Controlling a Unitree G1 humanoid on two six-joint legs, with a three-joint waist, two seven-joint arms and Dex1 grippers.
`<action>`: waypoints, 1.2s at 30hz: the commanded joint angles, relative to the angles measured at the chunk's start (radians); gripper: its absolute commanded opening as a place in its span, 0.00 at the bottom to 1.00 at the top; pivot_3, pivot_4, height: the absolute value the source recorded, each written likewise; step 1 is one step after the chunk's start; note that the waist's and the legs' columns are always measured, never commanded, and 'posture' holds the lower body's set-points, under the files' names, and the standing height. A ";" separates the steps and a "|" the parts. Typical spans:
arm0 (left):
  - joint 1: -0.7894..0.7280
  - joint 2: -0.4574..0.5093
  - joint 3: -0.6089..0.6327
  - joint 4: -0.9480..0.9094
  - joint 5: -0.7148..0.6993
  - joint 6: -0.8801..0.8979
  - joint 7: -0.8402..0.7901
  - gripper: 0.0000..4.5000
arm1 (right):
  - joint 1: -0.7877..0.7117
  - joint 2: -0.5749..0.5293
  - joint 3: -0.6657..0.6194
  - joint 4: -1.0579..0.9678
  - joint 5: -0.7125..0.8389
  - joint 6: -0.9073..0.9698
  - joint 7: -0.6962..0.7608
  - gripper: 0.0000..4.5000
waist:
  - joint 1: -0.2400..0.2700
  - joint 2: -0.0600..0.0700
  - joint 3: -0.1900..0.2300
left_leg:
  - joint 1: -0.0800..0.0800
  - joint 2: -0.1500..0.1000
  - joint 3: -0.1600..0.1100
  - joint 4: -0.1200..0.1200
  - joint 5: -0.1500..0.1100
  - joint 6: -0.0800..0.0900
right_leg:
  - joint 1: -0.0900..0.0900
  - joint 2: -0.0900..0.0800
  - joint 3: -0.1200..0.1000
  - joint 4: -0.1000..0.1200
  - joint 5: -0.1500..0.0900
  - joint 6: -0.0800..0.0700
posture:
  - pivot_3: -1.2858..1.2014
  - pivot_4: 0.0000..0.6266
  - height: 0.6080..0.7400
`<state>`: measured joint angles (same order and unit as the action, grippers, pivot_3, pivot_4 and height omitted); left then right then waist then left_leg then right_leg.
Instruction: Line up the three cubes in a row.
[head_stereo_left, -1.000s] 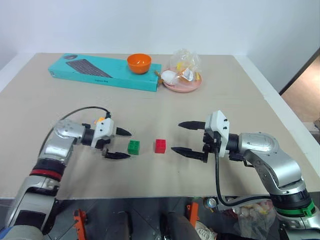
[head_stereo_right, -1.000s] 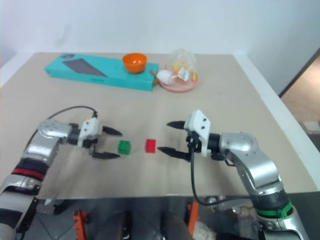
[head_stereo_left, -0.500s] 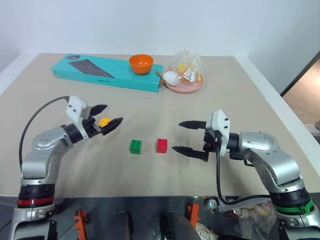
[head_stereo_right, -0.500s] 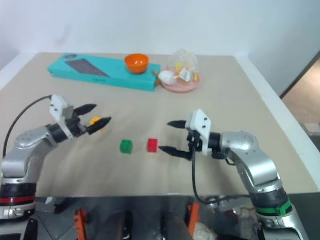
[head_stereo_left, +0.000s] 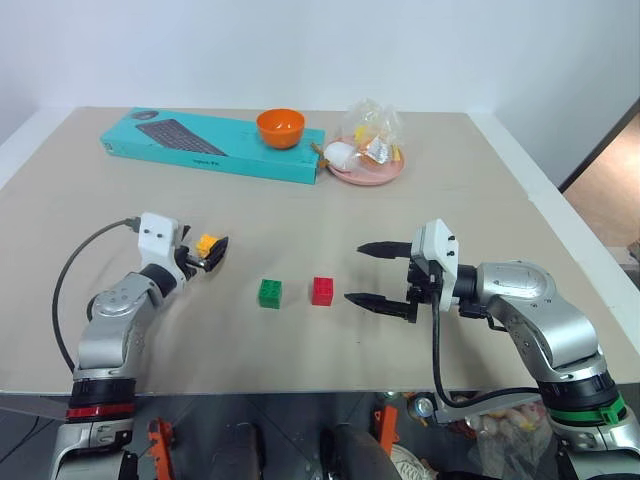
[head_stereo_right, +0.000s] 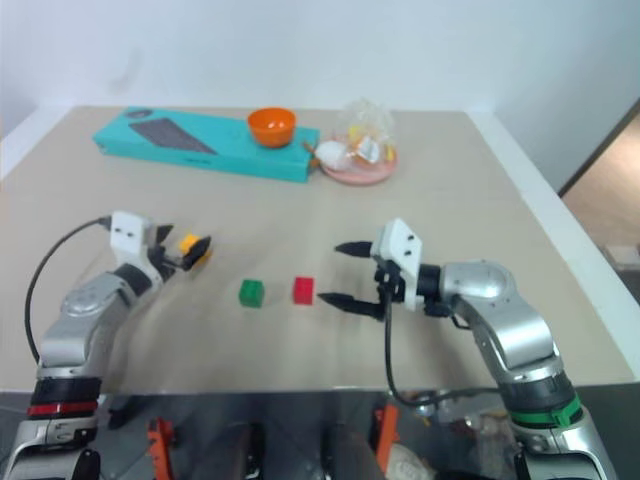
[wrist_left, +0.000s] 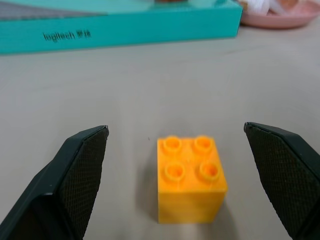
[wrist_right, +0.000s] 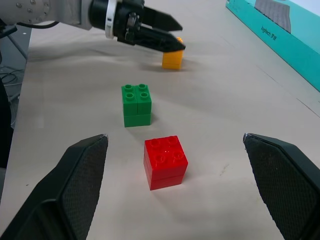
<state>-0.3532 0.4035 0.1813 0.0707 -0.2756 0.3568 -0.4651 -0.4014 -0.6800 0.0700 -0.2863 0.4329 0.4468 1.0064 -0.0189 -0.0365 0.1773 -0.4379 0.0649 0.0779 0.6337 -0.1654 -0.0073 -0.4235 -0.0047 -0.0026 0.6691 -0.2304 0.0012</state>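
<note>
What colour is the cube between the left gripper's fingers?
Yellow-orange cube, unclamped between the open left gripper; clearest in the left wrist view.

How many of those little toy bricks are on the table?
3. The green cube and red cube sit side by side mid-table; the yellow cube lies apart, between the open left claw's fingers.

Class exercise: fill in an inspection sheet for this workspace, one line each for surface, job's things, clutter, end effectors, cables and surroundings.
Surface: beige table.
Job's things: green cube beside red cube; yellow cube apart, off the row.
Clutter: keyboard box, orange bowl on it, pink plate with wrapped items.
End effectors: left end effector open, astride the yellow cube; right end effector open, beside the red cube.
Cables: black cable on right arm; grey cable on left.
Surroundings: white wall.
</note>
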 joint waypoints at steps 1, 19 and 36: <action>-0.023 0.000 -0.011 0.009 0.003 0.008 0.004 0.87 | -0.011 -0.005 -0.013 -0.007 -0.002 -0.014 0.003 1.00 | 0.000 0.000 0.000 | 0.000 0.000 0.000 0.000 0.000 0.000 | 0.000 0.000 0.000 0.000 0.000 0.000 | 0.52 0.24 1.00; -0.007 0.199 -0.016 0.057 -0.077 -0.110 -0.398 0.30 | -0.034 0.002 0.003 0.027 -0.021 -0.034 0.014 1.00 | -0.001 0.000 0.000 | 0.000 0.001 0.000 -0.001 0.000 0.000 | -0.001 0.000 -0.001 0.000 0.000 -0.002 | 0.52 0.24 1.00; -0.173 0.315 -0.163 0.460 -0.040 -0.504 -1.054 0.30 | -0.039 -0.007 -0.001 0.032 -0.025 -0.032 0.041 1.00 | 0.002 0.000 0.000 | -0.002 0.002 0.002 -0.001 0.000 0.000 | -0.003 -0.003 -0.005 0.000 -0.002 -0.005 | 0.52 0.24 1.00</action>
<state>-0.5061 0.7224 0.0269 0.5241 -0.3189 -0.1161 -1.4948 -0.4390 -0.6776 0.0842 -0.2130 0.3991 0.4176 1.0447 -0.0168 -0.0363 0.1774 -0.4396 0.0667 0.0800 0.6328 -0.1658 -0.0075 -0.4263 -0.0069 -0.0074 0.6688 -0.2315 -0.0022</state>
